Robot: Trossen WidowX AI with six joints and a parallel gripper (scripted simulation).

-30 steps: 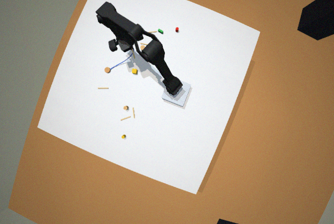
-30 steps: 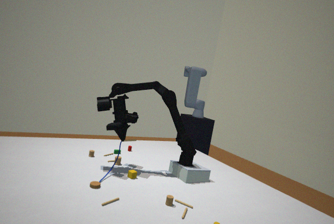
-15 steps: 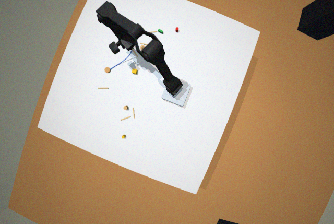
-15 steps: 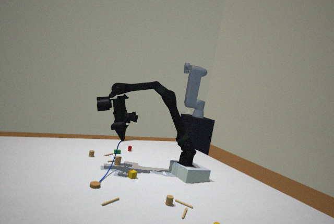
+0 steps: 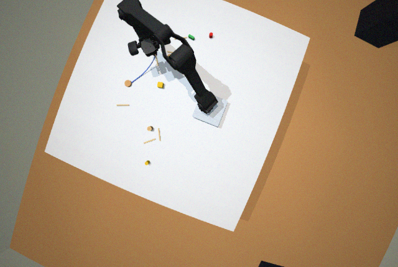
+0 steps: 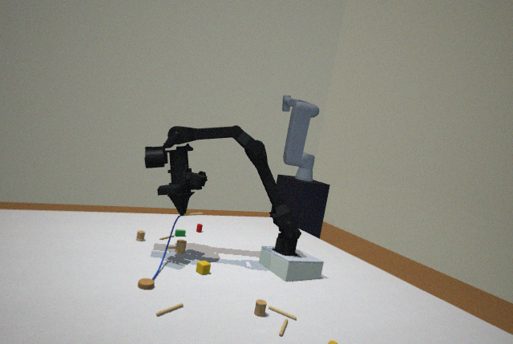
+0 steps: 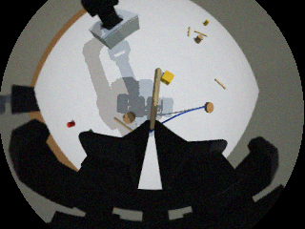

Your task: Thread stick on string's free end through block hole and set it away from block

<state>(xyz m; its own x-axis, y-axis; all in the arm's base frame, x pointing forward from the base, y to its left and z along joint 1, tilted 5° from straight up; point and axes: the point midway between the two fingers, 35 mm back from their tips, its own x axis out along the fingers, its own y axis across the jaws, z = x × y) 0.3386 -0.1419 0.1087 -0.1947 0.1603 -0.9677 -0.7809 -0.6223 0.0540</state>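
We recorded 1 hand [image 6: 182,213] [image 7: 152,122], pinching 1 stick [image 5: 157,60] [image 6: 193,213] [image 7: 155,97] above the surface [image 5: 180,167] [image 6: 82,311] [image 7: 233,62]. We listed 1 blue string [image 5: 147,70] [image 6: 166,247] [image 7: 183,112], running from the pinched end down to 1 round button [image 5: 127,83] [image 6: 146,284] [image 7: 209,107].

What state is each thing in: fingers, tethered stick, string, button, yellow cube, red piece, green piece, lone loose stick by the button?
Fingers: shut on the tethered stick, raised above the table
Tethered stick: held, off the table
String: bowed, rising from button
Button: flat on table
Yellow cube: resting on table
Red piece: on table
Green piece: on its side
Lone loose stick: lying flat
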